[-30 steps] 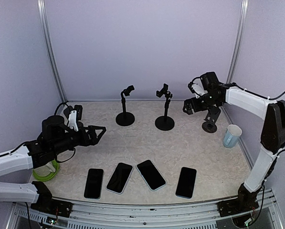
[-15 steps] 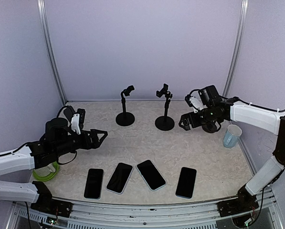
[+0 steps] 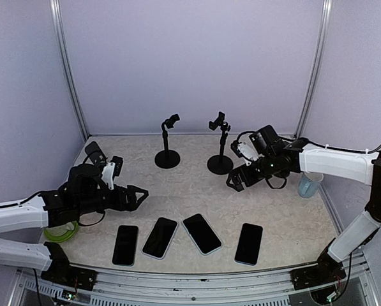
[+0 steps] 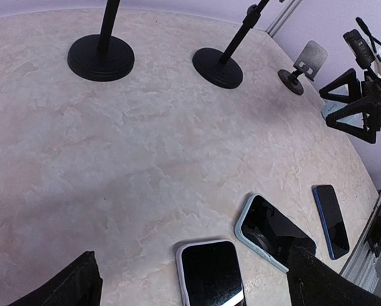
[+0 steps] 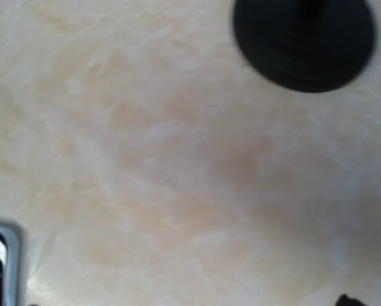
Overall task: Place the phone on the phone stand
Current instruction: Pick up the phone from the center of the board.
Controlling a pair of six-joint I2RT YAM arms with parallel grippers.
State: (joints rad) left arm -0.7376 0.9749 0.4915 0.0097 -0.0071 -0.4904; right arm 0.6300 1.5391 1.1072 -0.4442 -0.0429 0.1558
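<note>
On the marbled table (image 3: 177, 185) lie phones (image 3: 201, 233); left claw (image 3: 138, 196) and right claw (image 3: 237, 180) gape.

The top view looks down from above the near edge over the whole desk (image 3: 177, 185) to the far wall (image 3: 190, 64). The left wrist view sits low, facing the far right corner, and shares the stand bases (image 4: 101, 57) and phones (image 4: 274, 233) with it. The right wrist view hangs close over the desk, blurred, with one stand base (image 5: 305, 41) at its top.

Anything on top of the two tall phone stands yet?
No. The left tall stand and right tall stand carry empty clamps; all four phones lie flat on the table. The small stand looks bare too, though the right arm covers it from above.
</note>
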